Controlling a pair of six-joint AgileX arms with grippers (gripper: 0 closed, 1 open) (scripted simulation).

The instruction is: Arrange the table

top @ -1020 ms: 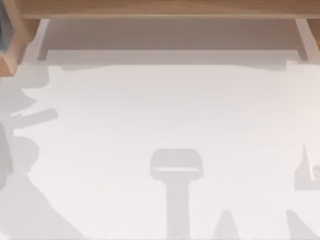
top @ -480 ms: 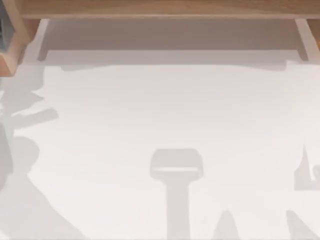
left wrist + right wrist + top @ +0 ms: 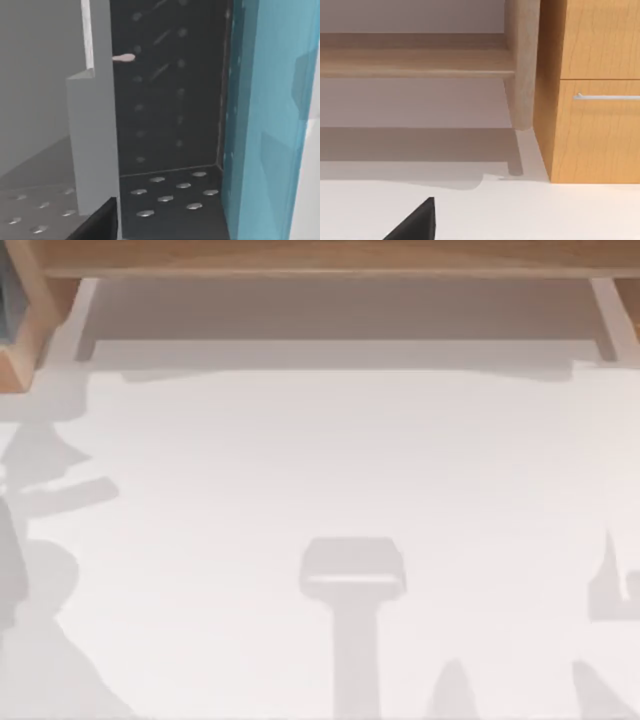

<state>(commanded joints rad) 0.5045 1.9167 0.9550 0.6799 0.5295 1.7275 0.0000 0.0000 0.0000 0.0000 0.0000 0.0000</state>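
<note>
The white table (image 3: pixel 320 460) spreads across the top view, bare apart from grey shadows. In the left wrist view a black part of my left gripper (image 3: pixel 97 225) sits low beside a grey upright panel (image 3: pixel 92 145). Beyond it is a dark perforated box interior (image 3: pixel 170 100) next to a translucent blue wall (image 3: pixel 265 120). The right wrist view shows a black part of my right gripper (image 3: pixel 415 222) above the table (image 3: pixel 545 210), facing the wooden shelf.
A light-brown wooden shelf frame (image 3: pixel 320 258) runs along the table's far edge, and its post (image 3: pixel 522 65) stands on the tabletop. A wooden drawer cabinet (image 3: pixel 600 95) with a metal handle stands beside the post. A dark object (image 3: pixel 10 300) sits at the far left corner.
The arm shadows at the table's left edge have shifted slightly toward the front. The shadows in the middle and at the right have stayed put.
</note>
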